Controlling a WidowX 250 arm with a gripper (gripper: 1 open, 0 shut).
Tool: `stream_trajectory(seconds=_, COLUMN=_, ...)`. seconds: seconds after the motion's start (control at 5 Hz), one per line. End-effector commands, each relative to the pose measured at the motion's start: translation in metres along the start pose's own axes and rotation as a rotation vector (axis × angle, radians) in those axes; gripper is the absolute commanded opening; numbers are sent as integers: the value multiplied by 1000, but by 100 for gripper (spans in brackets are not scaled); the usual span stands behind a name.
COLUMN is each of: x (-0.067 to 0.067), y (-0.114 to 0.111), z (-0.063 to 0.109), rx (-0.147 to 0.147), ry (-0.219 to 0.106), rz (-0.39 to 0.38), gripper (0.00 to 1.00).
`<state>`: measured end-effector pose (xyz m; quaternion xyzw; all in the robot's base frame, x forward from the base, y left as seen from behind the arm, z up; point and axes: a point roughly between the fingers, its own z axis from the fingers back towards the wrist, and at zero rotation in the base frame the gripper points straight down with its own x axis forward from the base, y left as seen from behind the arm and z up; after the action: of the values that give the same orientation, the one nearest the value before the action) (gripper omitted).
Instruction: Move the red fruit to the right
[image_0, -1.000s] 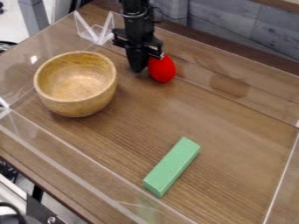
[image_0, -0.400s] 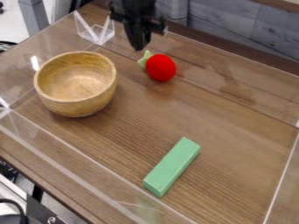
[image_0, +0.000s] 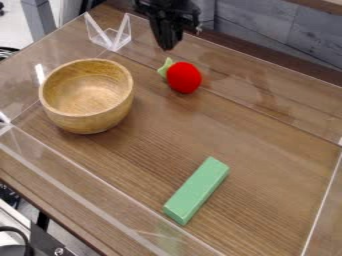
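The red fruit (image_0: 185, 78) lies on the wooden tabletop to the right of the bowl, its green cap pointing left. My gripper (image_0: 167, 44) hangs above and behind it, pointing down, clear of the fruit and holding nothing. Its dark fingers stand close together, and I cannot make out whether there is a gap between them.
A round wooden bowl (image_0: 87, 95) sits at the left. A flat green block (image_0: 197, 189) lies near the front. Clear plastic walls (image_0: 107, 35) ring the table, with a folded corner piece at the back left.
The gripper has lifted from beside the red fruit and now hangs higher, toward the back. The fruit stays in place, with its green cap now showing on its left.
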<state>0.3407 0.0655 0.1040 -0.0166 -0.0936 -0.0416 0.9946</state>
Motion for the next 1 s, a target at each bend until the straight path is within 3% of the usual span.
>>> stream_trajectory(seconds=0.0, x=4, y=-10, z=-6, rx=-7, ry=-22, rz=-115, gripper=100)
stream_trajectory(seconds=0.2, x=4, y=-25, z=5, rx=-24, ry=-44, rz=-197, gripper=0)
stream_trajectory(seconds=0.4, x=3, y=-26, z=18, rx=-38, ry=-53, rz=-272, gripper=0)
stream_trajectory(seconds=0.6, x=4, y=-36, z=41, rx=-46, ry=-76, rz=-345, gripper=0)
stream_trajectory(seconds=0.8, x=6, y=-49, z=42, rx=-40, ry=-87, rz=-332, gripper=0)
